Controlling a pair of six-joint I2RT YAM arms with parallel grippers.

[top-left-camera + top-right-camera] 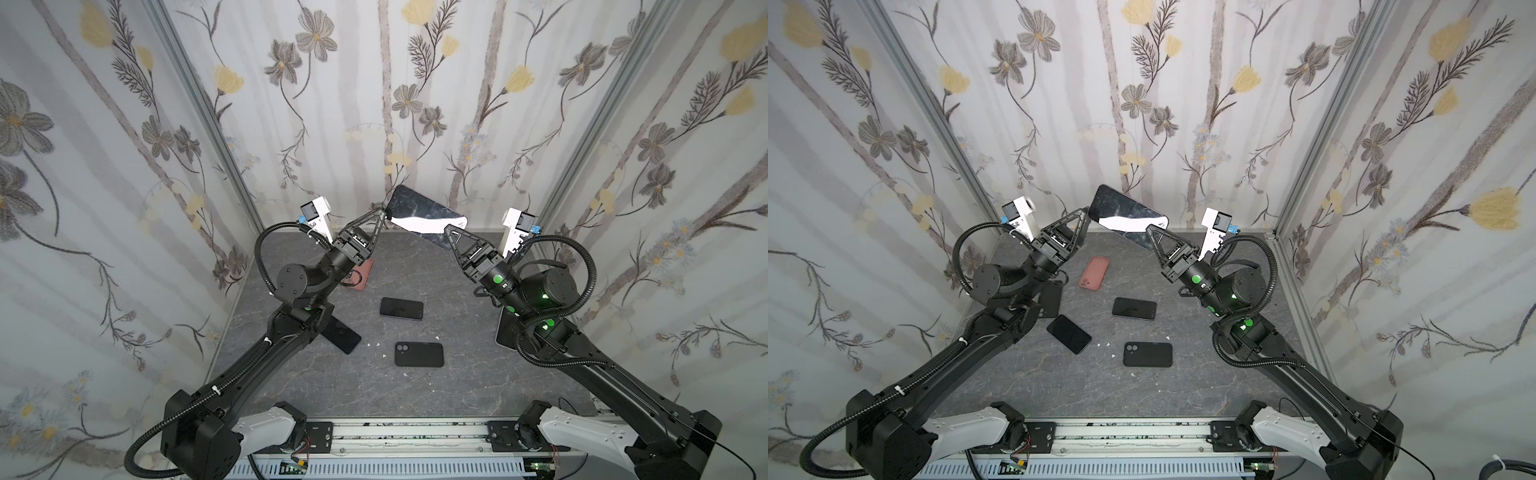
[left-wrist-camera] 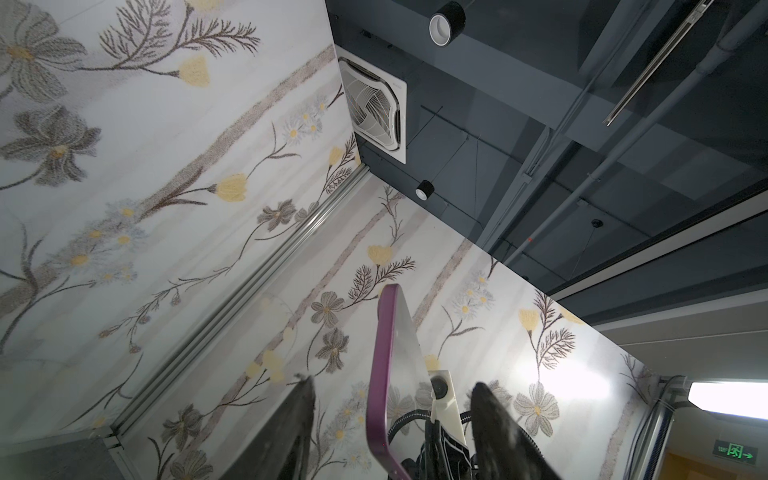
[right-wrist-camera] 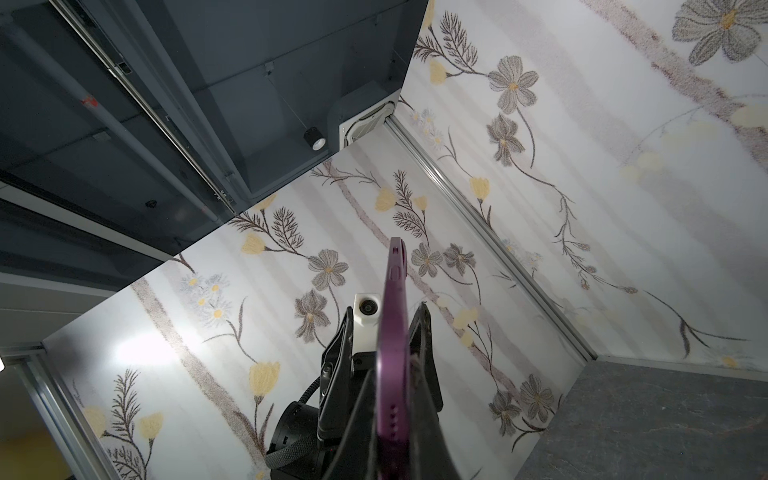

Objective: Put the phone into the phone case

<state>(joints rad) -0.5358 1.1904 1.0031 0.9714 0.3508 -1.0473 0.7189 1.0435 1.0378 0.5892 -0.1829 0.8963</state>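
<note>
The phone (image 1: 1127, 216), purple-rimmed with a glossy, mirror-like screen, is up in the air at the rear, tilted with its left end higher. The pink case (image 1: 1094, 272) lies flat well below it, apart from it, its camera cutout toward the front.

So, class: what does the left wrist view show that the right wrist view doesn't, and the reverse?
Only left wrist: the phone's mirror-like face; a green exit sign. Only right wrist: the right gripper shut on the phone's purple edge. Both: the phone, the left gripper open with a finger on either side of it, flowered walls, dark ceiling.
</note>
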